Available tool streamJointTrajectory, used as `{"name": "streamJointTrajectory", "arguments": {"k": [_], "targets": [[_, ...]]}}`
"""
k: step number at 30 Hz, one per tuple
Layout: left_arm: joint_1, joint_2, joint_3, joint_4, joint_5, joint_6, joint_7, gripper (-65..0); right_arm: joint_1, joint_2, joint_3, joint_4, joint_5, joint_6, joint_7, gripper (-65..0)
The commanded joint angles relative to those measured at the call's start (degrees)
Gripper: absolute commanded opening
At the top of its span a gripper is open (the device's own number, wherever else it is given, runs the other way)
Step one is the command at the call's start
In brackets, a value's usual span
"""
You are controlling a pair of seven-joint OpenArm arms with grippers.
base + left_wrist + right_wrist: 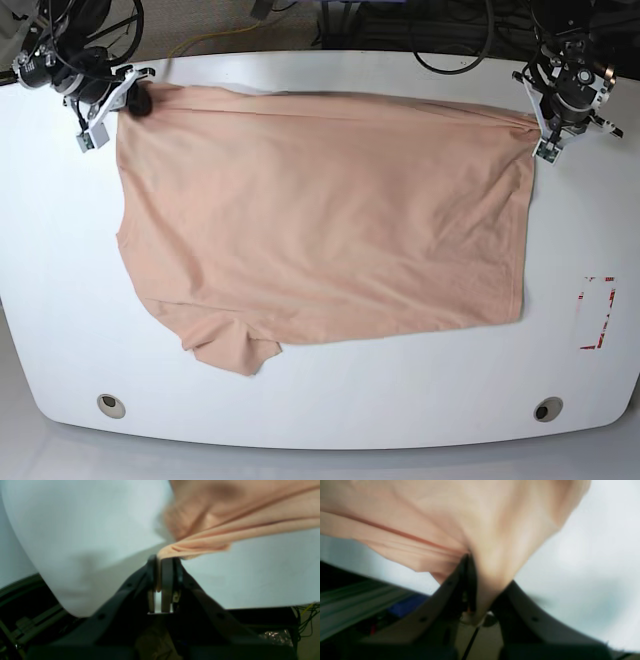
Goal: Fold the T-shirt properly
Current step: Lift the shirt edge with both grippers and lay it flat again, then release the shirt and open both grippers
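Observation:
The peach T-shirt (320, 220) hangs stretched between my two grippers over the white table (320, 400), its lower part lying on the table with a sleeve at the bottom left. My left gripper (533, 125), at the far right of the base view, is shut on the shirt's corner; in the left wrist view the gripper (162, 560) pinches a bunched edge of the cloth (225, 525). My right gripper (135, 100), at the far left of the base view, is shut on the other corner; in the right wrist view the gripper (480, 580) clamps a thick fold of the fabric (470, 517).
A red-and-white marking (597, 312) lies on the table at the right. Two round holes (111, 405) sit near the front corners. Cables and dark gear run behind the table's back edge (330, 55).

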Motion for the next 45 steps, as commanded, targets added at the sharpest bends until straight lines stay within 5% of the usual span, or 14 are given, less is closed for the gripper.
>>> {"name": "streamJointTrajectory", "arguments": {"k": [1, 19, 25, 32, 45], "targets": [[-0.13, -0.64, -0.56, 0.93, 0.99, 0.58, -0.27, -65.0, -0.88, -0.48, 0.61, 3.55, -0.52, -0.10, 1.00, -65.0], [-0.84, -0.55, -9.17, 1.02, 0.90, 0.58, -1.67, -65.0, -8.53, -3.64, 0.61, 8.03, -0.17, -0.10, 1.08, -65.0], [-7.08, 1.12, -9.00, 0.93, 0.90, 0.58, -1.58, -65.0, -7.57, -3.29, 0.61, 8.30, 7.48, -0.10, 2.40, -65.0], [-15.08, 2.26, -7.06, -0.83, 1.07, 0.58, -1.58, -65.0, -2.91, -3.21, 0.61, 7.95, 7.92, -0.10, 2.40, -65.0], [-23.96, -0.20, -0.73, -13.66, 1.25, 0.58, -1.94, -65.0, 12.21, -3.12, 0.17, -2.51, -0.08, -0.10, 2.40, -65.0]]}}
